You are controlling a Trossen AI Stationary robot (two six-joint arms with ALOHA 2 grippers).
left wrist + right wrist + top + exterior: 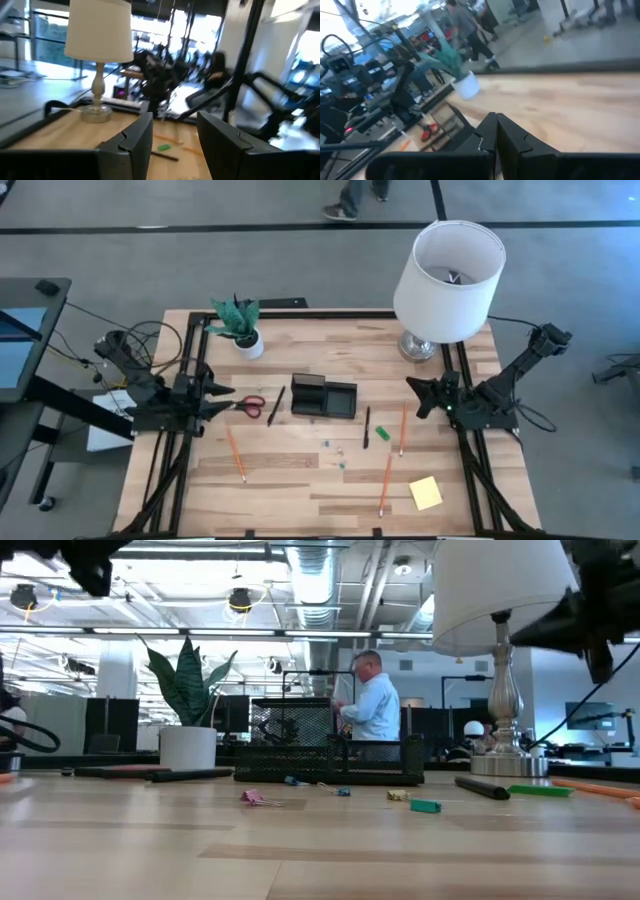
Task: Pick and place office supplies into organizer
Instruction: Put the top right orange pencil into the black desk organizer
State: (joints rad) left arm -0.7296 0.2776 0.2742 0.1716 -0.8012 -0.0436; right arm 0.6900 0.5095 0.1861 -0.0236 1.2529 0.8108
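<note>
Black fingers of my left gripper (228, 402) stand apart with nothing between them; in my left wrist view the gap is plain, and past it I see the lamp (100, 55) on the far side of the table. That claw sits at the table's left edge, pointing inward toward the middle.

Just beyond its tips lie the red-handled scissors (251, 404), and this is the relation the coming move turns on, as I judge it. Their handles lie away from my fingers, and their long axis runs roughly across the table, close to in line with my reach. I would likely have to turn my wrist so the fingers close across that axis. My left arm is clearly the nearer one.

A black pen (275, 406) lies just past the scissors, angled, and beyond it is the organizer (324, 397), a dark tray of compartments near the table's centre. I cannot tell whether anything lies in it.

An orange pencil (236, 454) lies on the boards nearer the front on my side.

My right gripper (420, 397) is moving at the right edge, fingers pressed together and empty, with a small green block (382, 432), more pencils and a yellow sticky-note pad (425, 493) in its half.
</note>
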